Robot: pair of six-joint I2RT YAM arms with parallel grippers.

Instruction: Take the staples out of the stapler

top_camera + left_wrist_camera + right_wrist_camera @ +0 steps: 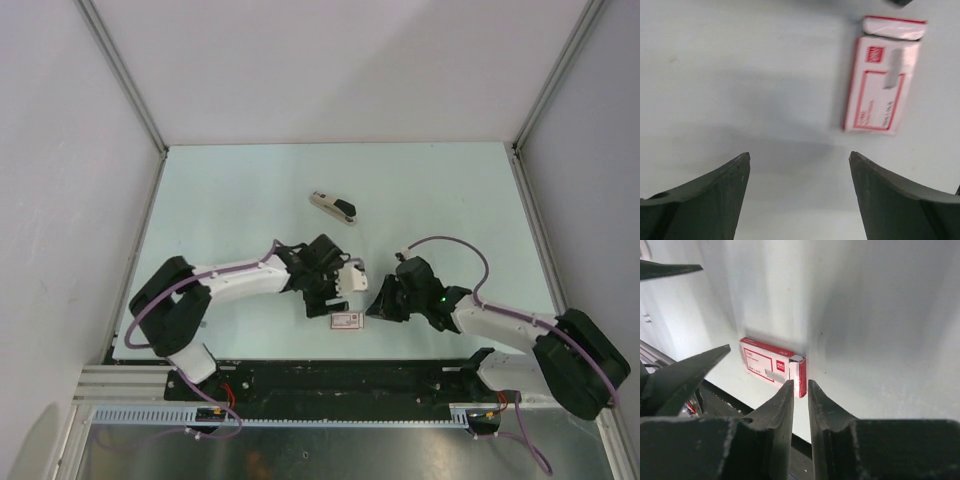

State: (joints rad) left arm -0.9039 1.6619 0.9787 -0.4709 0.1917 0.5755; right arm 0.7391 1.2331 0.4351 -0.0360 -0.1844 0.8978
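Closest to the arm bases lies one flat pink-and-white box [345,320], just off the near edge of the desk [450,200]. A short grey strip rests on its top face; what the strip is I cannot tell.

The left fingers [352,278] hang just above and beyond the box. They are spread wide, with nothing between them and only bare desk below, and the box sits off to one side of the gap. The right fingers [378,305] are just beside the box on its right. They are drawn almost together with only a thin slit between the tips, they grip nothing, and they point towards the box's end without touching it.

Farther out, near the middle of the desk, lies the stapler [332,206], the only one. It is well apart from both pairs of fingers and beyond them. It rests flat and askew, with its pale body running up-left and its black part towards the lower right. Neither wrist camera catches it.

The count is one stapler, one box and two arms.
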